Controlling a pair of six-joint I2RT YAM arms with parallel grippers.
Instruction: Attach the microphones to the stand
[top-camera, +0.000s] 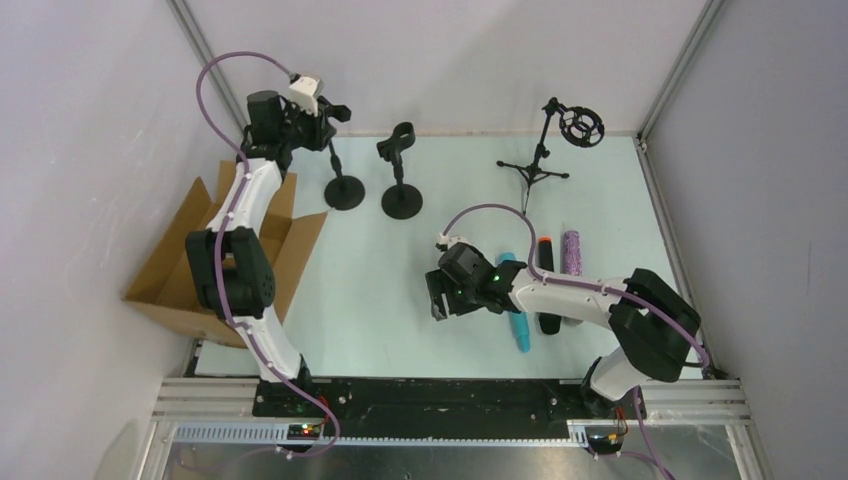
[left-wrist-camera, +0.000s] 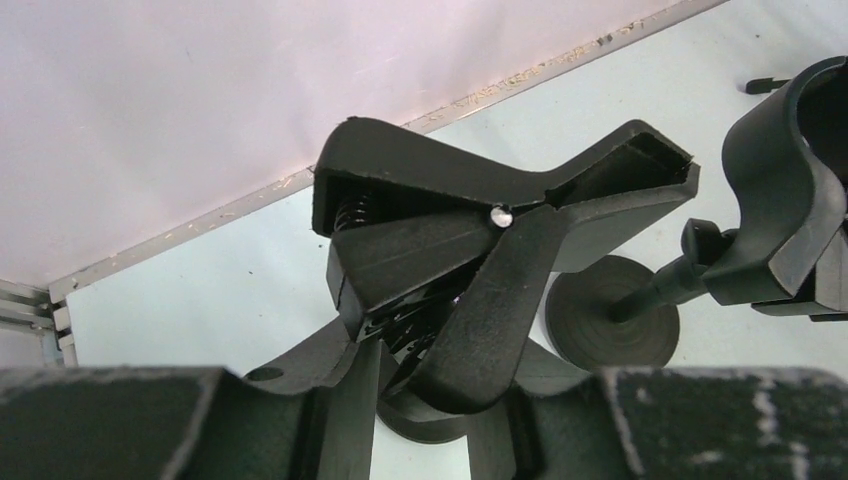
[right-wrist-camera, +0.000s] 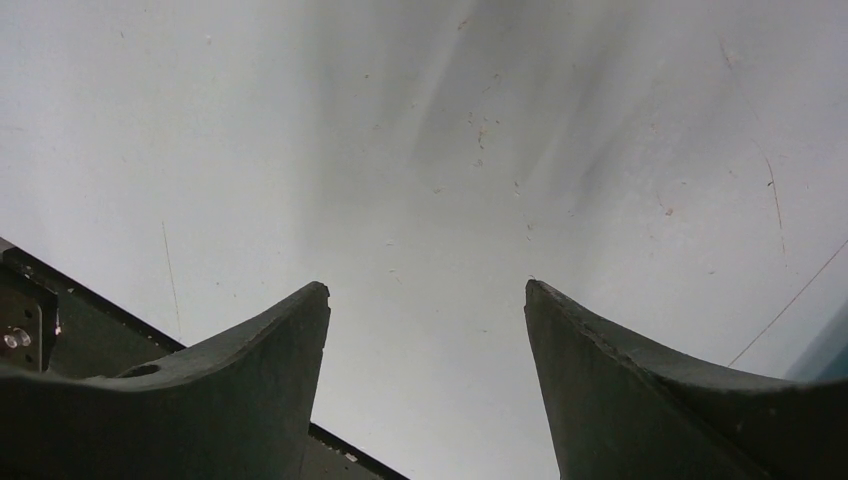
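Left end effector (left-wrist-camera: 450, 420) sits clamped on the handles of the spring clip (left-wrist-camera: 470, 270), and its mouth looks shut.
Right end effector (right-wrist-camera: 425, 288), fingers apart and empty, hovers over bare counter (top-camera: 370, 270) near the light blue microphone (top-camera: 520, 330). The black microphone (top-camera: 545, 262) and purple microphone (top-camera: 571, 252) lie alongside, well apart from the stand (top-camera: 344, 192). Best bet: squeeze that mouth open, grab the blue one mid-body and slide it squarely into the clip.

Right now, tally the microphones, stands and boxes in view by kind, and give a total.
Microphones: 3 (light blue mic, black mic, purple mic)
Round-base stands: 2 (spring-clamp stand, U-clip stand)
Tripod stand: 1
Cardboard box: 1
Total: 7
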